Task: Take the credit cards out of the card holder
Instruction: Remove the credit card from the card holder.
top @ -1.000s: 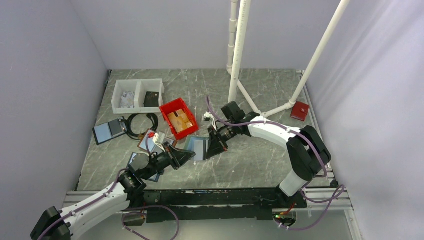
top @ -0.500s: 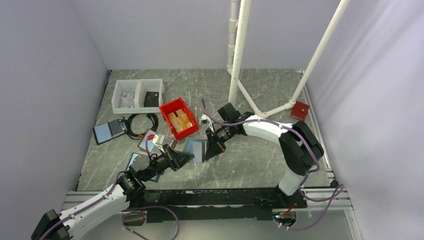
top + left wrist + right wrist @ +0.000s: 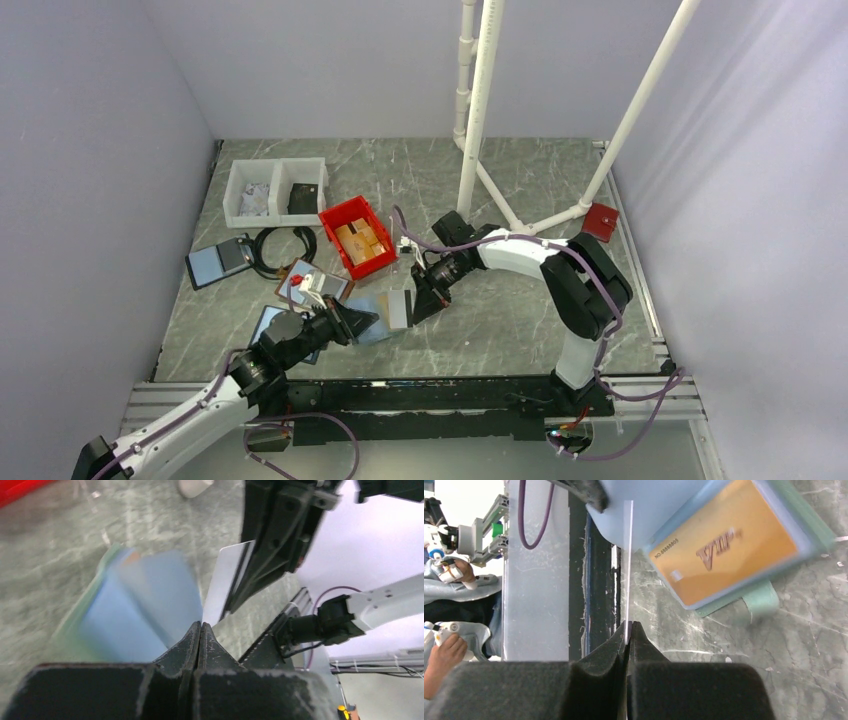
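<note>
Grey marble table (image 3: 500,320): white bin (image 3: 270,221) upper left, red bin (image 3: 337,245) centre, black cable coil (image 3: 261,252), blue-grey folder (image 3: 218,262) left, card holder (image 3: 385,305) centre, red block (image 3: 600,221) right.

Finish check, plastics over stone-look top.
Noted glossy pale-blue clear plastic on card holder (image 3: 664,505) panels, duller teal edging. Found orange credit card (image 3: 724,555) smooth and shiny, pale card (image 3: 225,585) thin, white, matt. Recorded grainy matt black plastic on right gripper (image 3: 628,630) and left gripper (image 3: 199,627), faint sheen on grey marbled table (image 3: 804,645), glossy plastic on red bin (image 3: 333,212) left of centre.
</note>
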You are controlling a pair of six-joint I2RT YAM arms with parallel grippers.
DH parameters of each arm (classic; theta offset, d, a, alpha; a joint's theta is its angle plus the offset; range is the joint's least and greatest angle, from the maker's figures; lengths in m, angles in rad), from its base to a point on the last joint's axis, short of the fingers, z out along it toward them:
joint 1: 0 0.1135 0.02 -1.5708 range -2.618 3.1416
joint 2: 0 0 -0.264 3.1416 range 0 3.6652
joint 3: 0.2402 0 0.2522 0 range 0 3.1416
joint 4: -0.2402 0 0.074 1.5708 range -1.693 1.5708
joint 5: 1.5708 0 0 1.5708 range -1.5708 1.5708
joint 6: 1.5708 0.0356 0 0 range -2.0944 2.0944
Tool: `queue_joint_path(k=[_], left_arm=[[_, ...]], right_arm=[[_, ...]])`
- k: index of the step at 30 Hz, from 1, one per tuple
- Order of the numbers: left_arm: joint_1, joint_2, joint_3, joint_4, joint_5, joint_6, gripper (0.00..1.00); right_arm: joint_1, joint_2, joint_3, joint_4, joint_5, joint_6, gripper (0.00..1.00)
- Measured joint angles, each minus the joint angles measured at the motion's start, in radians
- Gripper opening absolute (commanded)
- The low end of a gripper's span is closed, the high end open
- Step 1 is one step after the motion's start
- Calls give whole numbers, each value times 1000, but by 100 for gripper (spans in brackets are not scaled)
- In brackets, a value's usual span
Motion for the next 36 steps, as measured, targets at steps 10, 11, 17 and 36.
queue_joint_path(k=[10,11,17,36], left_arm=[[2,84,6,-257,-105,-68,0],[3,112,7,-261,-112,-80,0],[4,238,38,-288,-123,-147,0],[8,867,314,102,125,-11,0]], right_arm=[[7,4,25,-63,80,-70,0],[12,4,28,-71,89,-79,0],[43,3,47,-108,141,-133,0],[66,-257,57,-185,256,-284,0]])
